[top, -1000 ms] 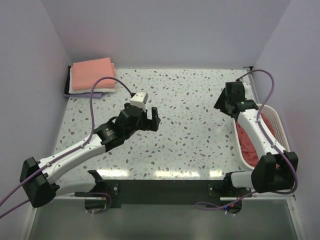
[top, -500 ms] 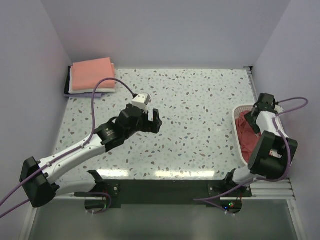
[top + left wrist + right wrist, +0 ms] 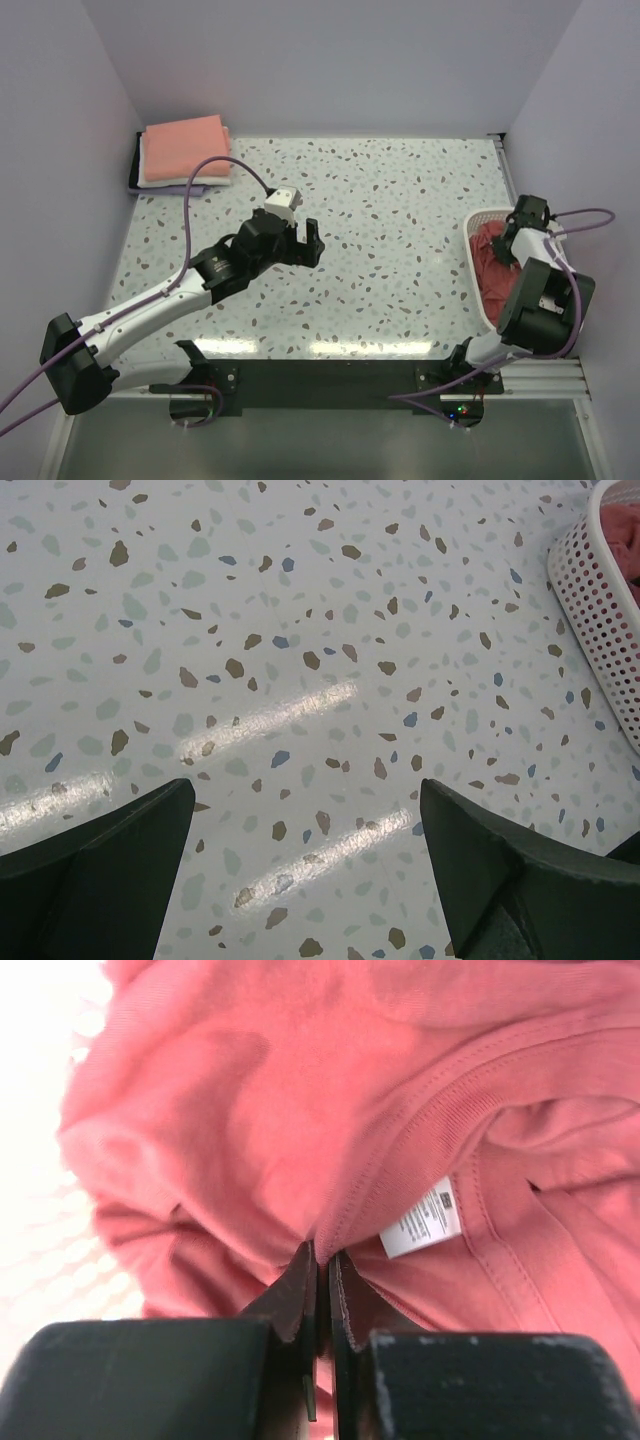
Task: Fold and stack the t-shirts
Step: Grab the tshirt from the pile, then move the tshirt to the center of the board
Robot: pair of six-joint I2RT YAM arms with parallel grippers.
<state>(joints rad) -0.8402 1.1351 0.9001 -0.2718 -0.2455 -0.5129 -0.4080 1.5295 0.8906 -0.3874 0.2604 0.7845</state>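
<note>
Two wrist views tell what the overhead view cannot. Seen from the right wrist, the right gripper (image 3: 322, 1258) is clenched on a fold of the soft dusty-red t-shirt (image 3: 230, 1110). Its dark fingers (image 3: 288, 1298) press together with cloth pinched between them, just under the ribbed collar, and a small white neck label (image 3: 421, 1219) lies close to their right.

From overhead this gripper (image 3: 517, 228) is only a dark shape low inside the white plastic lattice basket (image 3: 470, 262), on the crumpled red cloth, and its grip cannot be read there. The basket's far side is hidden behind the right arm.

The left wrist view shows the left gripper (image 3: 305, 790) spread wide with nothing between its fingers. Only the speckled terrazzo table (image 3: 300, 630) lies below it, and the basket's wall is cut off at its far right.

Overhead, the folded stack sits well beyond this gripper, to its left — a salmon-pink folded t-shirt (image 3: 185, 138) on a white folded t-shirt (image 3: 165, 179). A lavender edge beneath them is hard to make out.
</note>
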